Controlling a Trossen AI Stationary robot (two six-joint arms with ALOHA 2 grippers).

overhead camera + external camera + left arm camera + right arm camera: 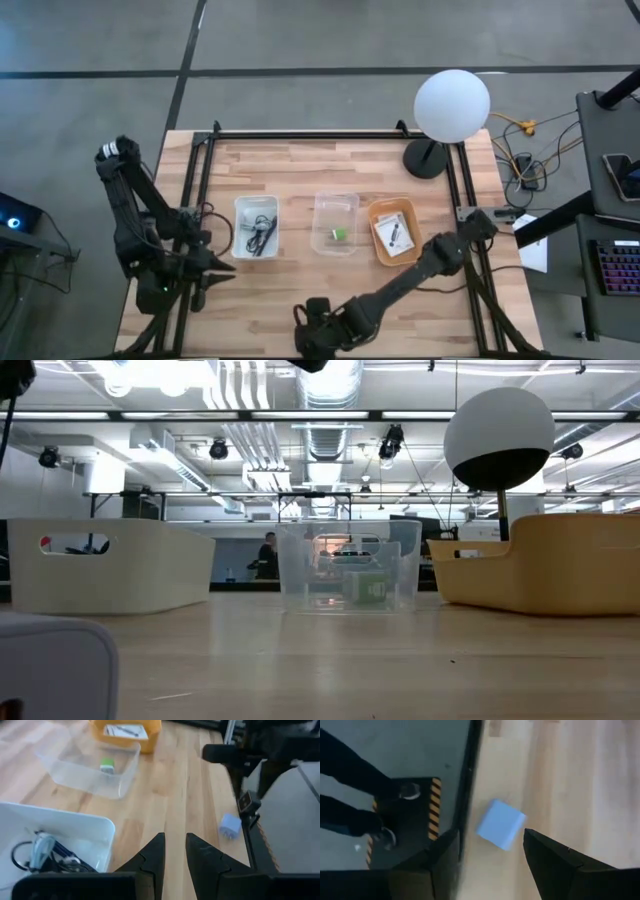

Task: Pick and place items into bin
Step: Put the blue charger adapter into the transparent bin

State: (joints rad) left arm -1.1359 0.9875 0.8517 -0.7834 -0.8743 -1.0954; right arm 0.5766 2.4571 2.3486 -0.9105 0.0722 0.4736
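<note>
A small grey-blue cube (501, 824) lies on the wood table close to its near edge. My right gripper (490, 832) is open over it, one finger on either side, reaching from the table's right side to the near edge (318, 318). The left wrist view shows the cube (230, 825) beside the right arm. My left gripper (175, 851) hovers near the white bin's near left corner (215, 268), its fingers a narrow gap apart and empty. The white bin (255, 226) holds a coiled black cable (45, 856). The clear bin (335, 222) holds a tiny green piece (106, 766), and the orange bin (393, 231) holds white cards.
A lamp with a white globe (451, 104) stands on a black base at the far right corner. Black rails (330, 134) frame the table's far and side edges. Bare wood lies between the bins and the near edge. A person's feet (395, 815) show on the floor past the near edge.
</note>
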